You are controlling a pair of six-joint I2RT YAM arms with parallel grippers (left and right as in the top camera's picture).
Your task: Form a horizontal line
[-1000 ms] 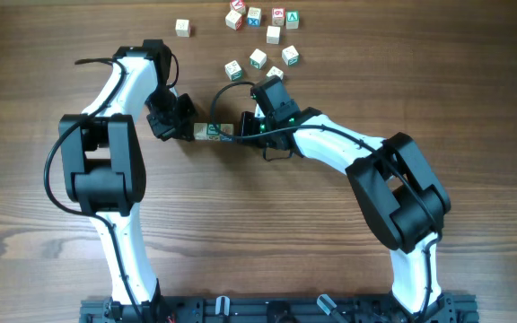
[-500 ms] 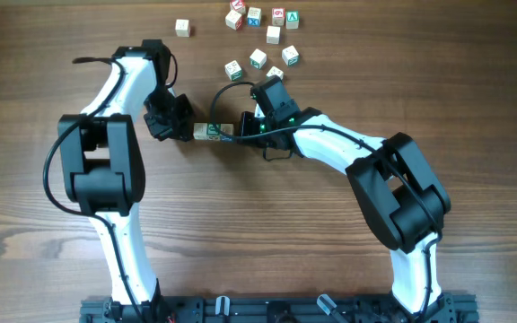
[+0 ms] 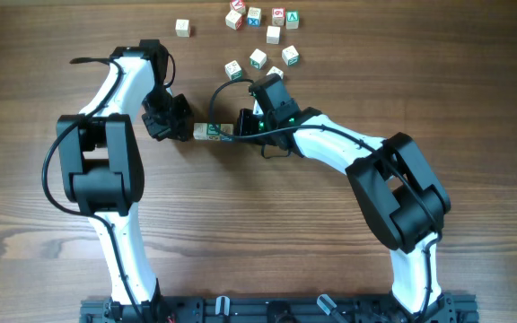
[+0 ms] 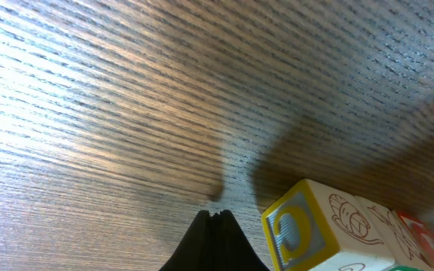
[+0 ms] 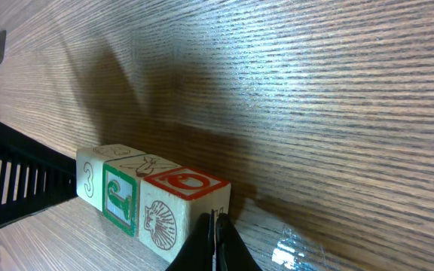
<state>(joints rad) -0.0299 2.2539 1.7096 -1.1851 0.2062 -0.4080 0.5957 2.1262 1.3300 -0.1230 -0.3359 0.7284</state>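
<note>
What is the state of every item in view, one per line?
horizontal line: three cubes side by side, touching, lying flat between the grippers.
left gripper: shut, tips near one end of the row.
right gripper: shut, tips at the red-marked end.
loose cubes: scattered, away from both grippers.

Brown wood-grain table [image 3: 330, 269], three-cube horizontal line [image 3: 210, 132] near centre, loose letter cubes [image 3: 258, 58] scattered at far edge

From overhead, the horizontal line [image 3: 212, 132] has both ends in view, and its marks are too small to read, as are those on the loose cubes [image 3: 258, 58]. The left wrist view cuts the row off at the bottom and right edges.
</note>
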